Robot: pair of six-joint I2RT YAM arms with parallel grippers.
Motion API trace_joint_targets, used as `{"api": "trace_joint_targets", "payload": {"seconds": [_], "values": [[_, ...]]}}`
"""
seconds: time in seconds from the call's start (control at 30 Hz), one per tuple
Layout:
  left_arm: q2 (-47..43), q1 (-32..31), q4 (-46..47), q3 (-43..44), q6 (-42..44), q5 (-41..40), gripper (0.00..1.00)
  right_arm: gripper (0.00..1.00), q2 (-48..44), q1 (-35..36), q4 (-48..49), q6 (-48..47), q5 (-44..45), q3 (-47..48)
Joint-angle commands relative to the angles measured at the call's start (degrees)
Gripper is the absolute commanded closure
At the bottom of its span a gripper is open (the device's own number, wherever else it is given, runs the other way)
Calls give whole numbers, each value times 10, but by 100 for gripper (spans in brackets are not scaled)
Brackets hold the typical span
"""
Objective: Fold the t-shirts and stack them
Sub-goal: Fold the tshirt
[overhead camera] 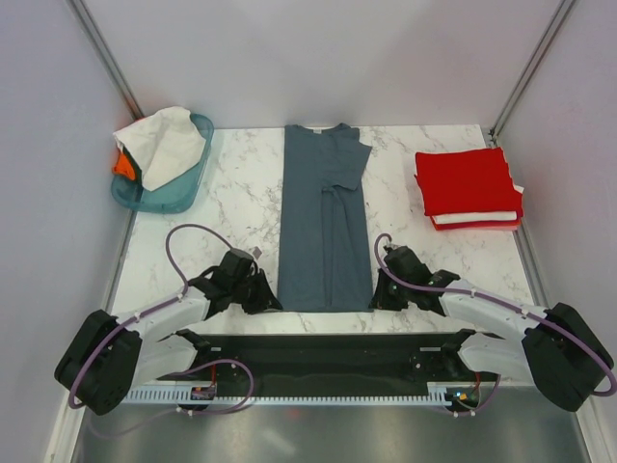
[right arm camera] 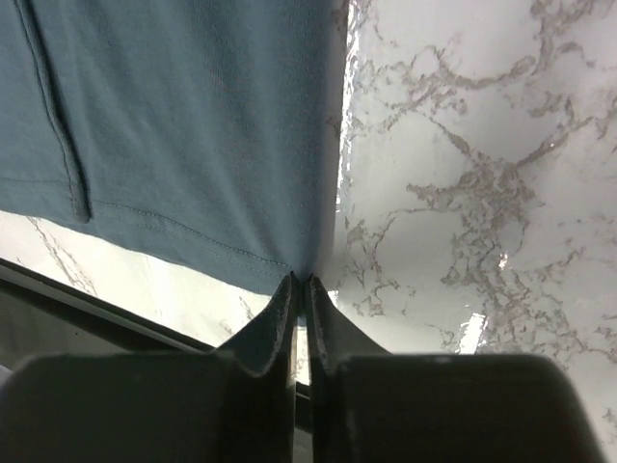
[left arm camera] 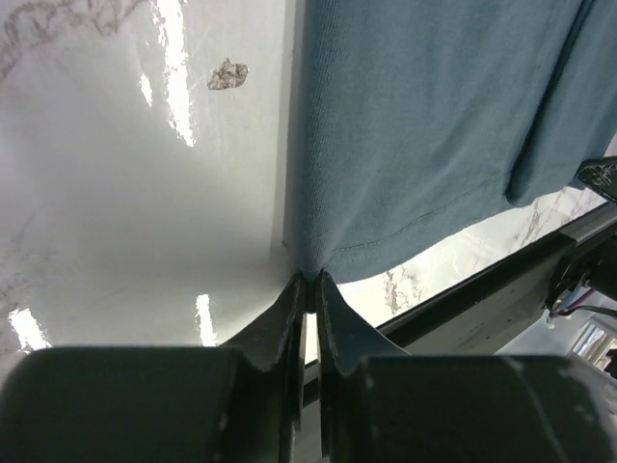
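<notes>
Down the middle of the bench (overhead camera: 236, 207) lies the blue-grey t-shirt (overhead camera: 323, 227), folded to a long strip, and the left gripper (left arm camera: 310, 280) and right gripper (right arm camera: 300, 280) each have jaws pinched on a near hem corner. Both bites sit right at the edge, so a corner could slip free on a lift and skew the fold. Only the wrist views show those pinches; only the overhead shows the red stack (overhead camera: 468, 181) and basket (overhead camera: 159, 198).

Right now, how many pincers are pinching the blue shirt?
2. The left pincer is shut on the near left corner of the blue-grey shirt. The right pincer is shut on its near right corner. No other pincer shows.
</notes>
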Motion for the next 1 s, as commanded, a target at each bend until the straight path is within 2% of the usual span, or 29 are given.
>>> {"api": "trace_joint_targets", "payload": {"seconds": [0.0,0.03,0.07,0.2,0.33,0.47,0.67,0.97], "values": [[1,-2,20,-4,-10,8,89,93,-6,3,-10,3,-7,-2],[-3,-2,21,-3,-11,7,96,94,-9,3,-11,5,-7,-1],[-4,-2,20,1,-11,8,98,98,-11,3,-12,5,-7,1],[-9,1,5,30,-8,7,98,100,-26,3,-44,-4,13,47],[0,19,-4,71,-4,39,98,100,-26,-1,-68,-22,44,109],[26,40,-13,148,18,56,98,100,6,-31,-68,-53,46,181],[115,121,-3,261,45,93,98,100,111,-104,-54,-94,39,286],[292,180,2,428,62,62,98,100,299,-170,-33,-105,25,433]]}}
